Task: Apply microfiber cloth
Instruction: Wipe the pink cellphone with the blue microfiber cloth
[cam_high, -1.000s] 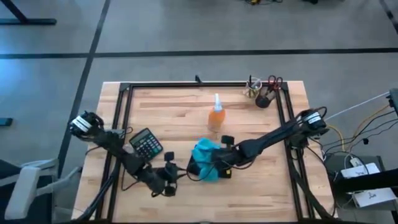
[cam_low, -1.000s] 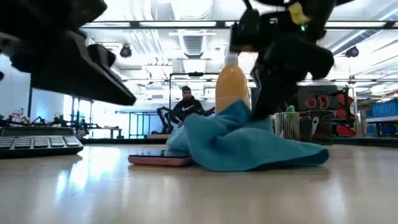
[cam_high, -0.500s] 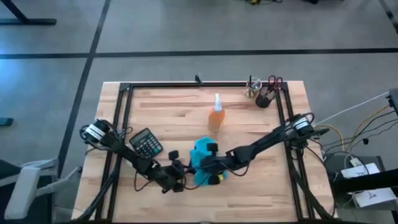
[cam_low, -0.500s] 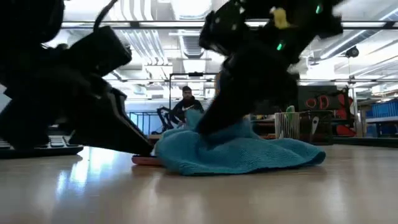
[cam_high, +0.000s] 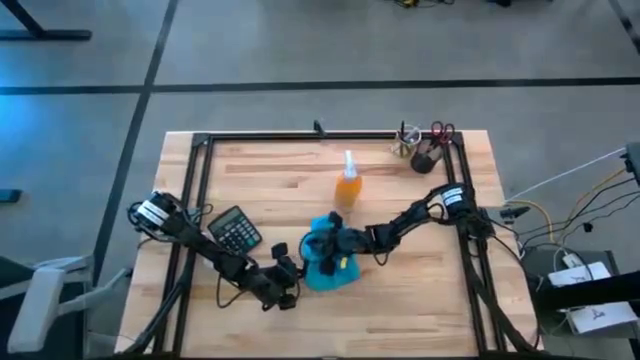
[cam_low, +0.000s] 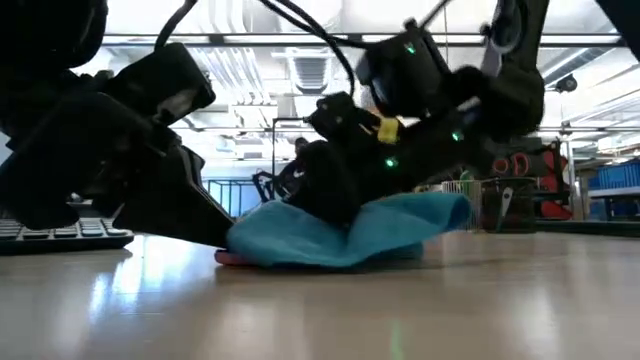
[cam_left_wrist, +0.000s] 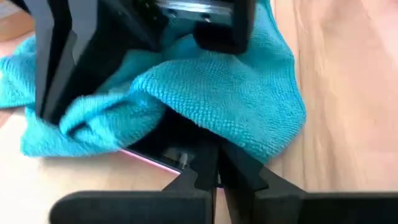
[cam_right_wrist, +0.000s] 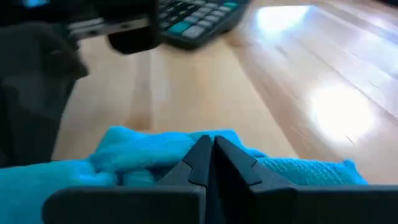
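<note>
The turquoise microfiber cloth (cam_high: 330, 268) lies bunched over a black phone with a pink edge (cam_left_wrist: 152, 158) at the table's near middle, covering most of it. My right gripper (cam_right_wrist: 208, 152) reaches in from the right, lies low on the cloth's top and is shut on it. My left gripper (cam_left_wrist: 211, 171) comes from the left, shut, its tips at the phone's uncovered edge just beside the cloth. In the low view the cloth (cam_low: 340, 232) lies flat under the right gripper. My left gripper's shut fingertips (cam_left_wrist: 202, 165) meet the phone's bare edge (cam_left_wrist: 174, 160) where it shows from under the cloth, slanting down from the table's left. The phone lies flat on the table. My right gripper holds the cloth's top bunch (cam_right_wrist: 180, 146) at its fingertips, slanting down from the table's right. The cloth is slack, bulging on both sides of the fingers, and rests on the phone and the table; one layer or several, I cannot tell.
An orange spray bottle (cam_high: 347, 187) stands just beyond the cloth. A calculator (cam_high: 235, 231) lies to the left by the left arm. A cup with pens and scissors (cam_high: 424, 152) stands at the far right. A black frame (cam_high: 300, 137) borders the table.
My right gripper has gone toward the table's left and down, tipping flatter, and has dragged the cloth along over the phone; the cloth, raised in a peak before, now lies low and spread. My left gripper has moved right up to the phone's edge.
</note>
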